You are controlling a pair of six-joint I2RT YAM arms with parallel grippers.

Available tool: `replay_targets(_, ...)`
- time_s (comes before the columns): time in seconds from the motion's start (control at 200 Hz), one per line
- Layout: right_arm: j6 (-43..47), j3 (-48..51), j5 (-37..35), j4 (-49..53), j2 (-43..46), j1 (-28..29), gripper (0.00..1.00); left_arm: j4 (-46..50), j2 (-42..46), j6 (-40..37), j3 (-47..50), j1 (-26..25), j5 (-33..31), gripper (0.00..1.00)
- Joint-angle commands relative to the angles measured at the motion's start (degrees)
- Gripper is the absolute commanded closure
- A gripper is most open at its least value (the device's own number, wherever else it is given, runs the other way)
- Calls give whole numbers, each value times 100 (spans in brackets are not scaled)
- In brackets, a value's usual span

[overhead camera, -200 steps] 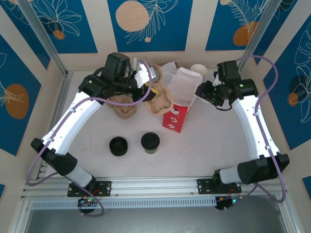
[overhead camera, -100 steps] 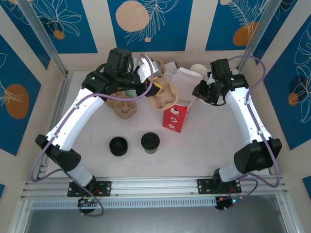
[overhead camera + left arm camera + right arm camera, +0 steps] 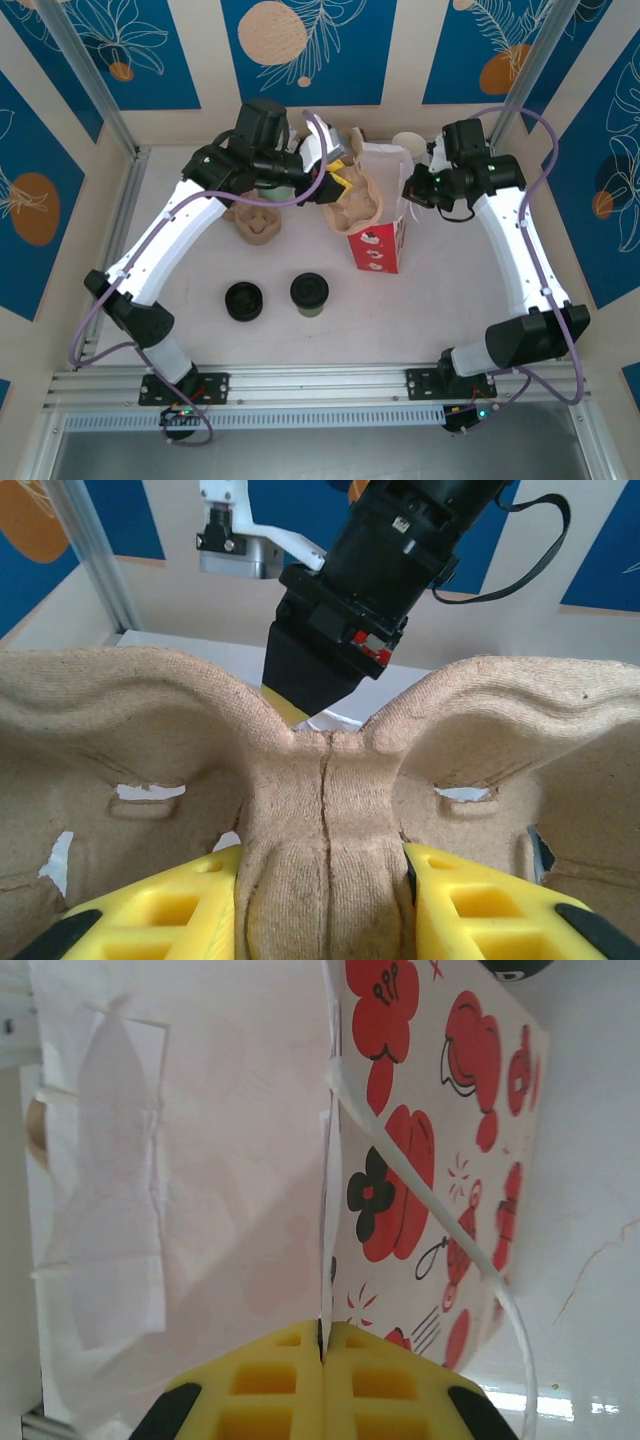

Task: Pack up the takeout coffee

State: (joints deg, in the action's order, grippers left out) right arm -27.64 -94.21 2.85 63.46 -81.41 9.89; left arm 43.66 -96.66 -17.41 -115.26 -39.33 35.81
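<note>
We are looking at the takeout coffee (image 3: 310, 292) standing upright on the desk (image 3: 440, 290), toward the near middle, with its black lid on. It is sitting near a low stack of black lids (image 3: 245, 301) on its left. It is lying well apart from both pairs of jaws, which are working farther back, and nothing is touching it.

The left jaws are pinching a pulp carrier (image 3: 358, 202) by its central ridge. In the left wrist view we are seeing the yellow fingers (image 3: 180, 910) pressing on either side of that ridge. The carrier is hanging tilted at the open mouth of the red-and-white bag (image 3: 378, 245); we cannot tell whether it is touching the rim.

The right jaws are pressed together on the bag's right wall. In the right wrist view the yellow pads (image 3: 270, 1385) are meeting with the thin paper edge between them. The bag is standing upright behind and to the right of the coffee, between the two arms.

A second pulp carrier (image 3: 258, 224) is lying on the desk beside the left arm (image 3: 170, 228), and a cream-rimmed cup (image 3: 408, 143) is standing at the back.
</note>
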Motion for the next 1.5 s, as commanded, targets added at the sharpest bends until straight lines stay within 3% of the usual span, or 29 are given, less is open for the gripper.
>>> replay_targets(0.0,500,-141,382,335,261,123,100,-143,-155,207,-214,-121,409,64)
replay_targets(0.655,1305,523,646,351,870,618,100,480,-991,45,-221,-234,1151,64)
replay_targets(1.495,1375,668,451,663,1039,424,100,780,-1080,-423,250,-232,1289,65)
